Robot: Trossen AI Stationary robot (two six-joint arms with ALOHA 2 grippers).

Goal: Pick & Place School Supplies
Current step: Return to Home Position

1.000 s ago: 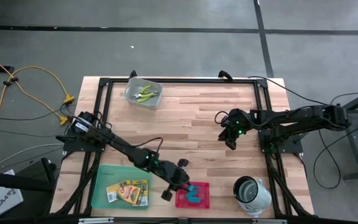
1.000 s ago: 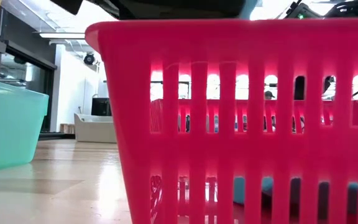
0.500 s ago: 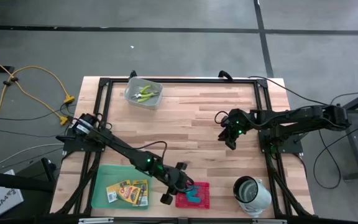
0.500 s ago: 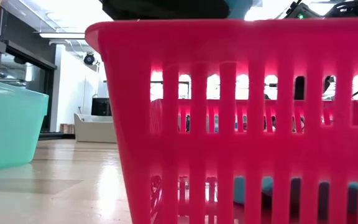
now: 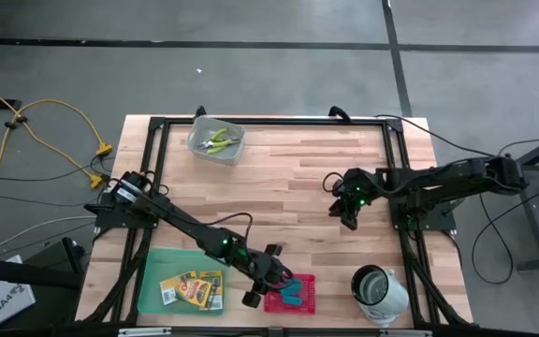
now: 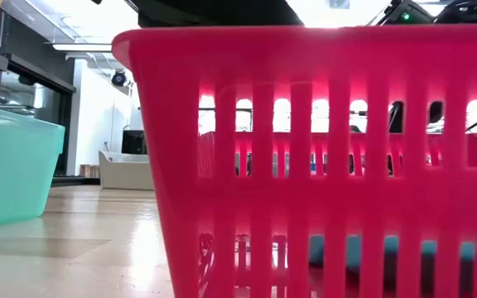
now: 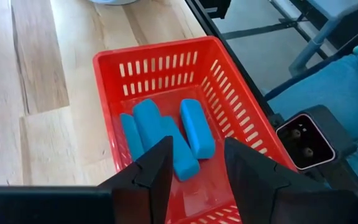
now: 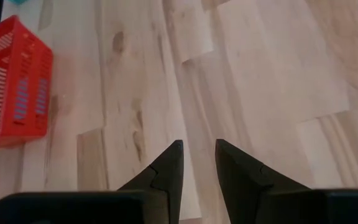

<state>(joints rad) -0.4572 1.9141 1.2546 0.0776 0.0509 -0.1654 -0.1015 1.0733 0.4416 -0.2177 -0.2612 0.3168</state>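
Observation:
My left gripper (image 5: 277, 281) (image 7: 197, 144) hovers open above the red tray (image 5: 309, 298) (image 7: 160, 53) at the table's near edge and holds nothing. Several light-blue oblong pieces (image 7: 196, 127) (image 5: 291, 294) lie flat on that tray's floor, side by side, below the fingertips. The yellow-orange crayon boxes (image 5: 193, 288) lie in the green tray (image 5: 157, 257). Two plier-like tools with yellow-green handles (image 5: 216, 140) rest in the clear tray (image 5: 197, 148) at the far edge. My right gripper (image 5: 347, 217) (image 8: 199, 146) waits over bare wood right of centre, fingers a little apart.
A white-and-metal cup (image 5: 379, 290) stands at the near right corner. The black frame rail (image 5: 279, 120) runs around the tabletop. The red tray's slotted wall (image 6: 305, 165) fills the low view, with the green tray (image 6: 15, 165) to its left. Bare wood spans the table's middle.
My left gripper has moved slightly toward the near edge over the red tray. A light-blue piece that showed under it at the tray's rim in the low view is gone from there, and more blue now lies on the tray's floor.

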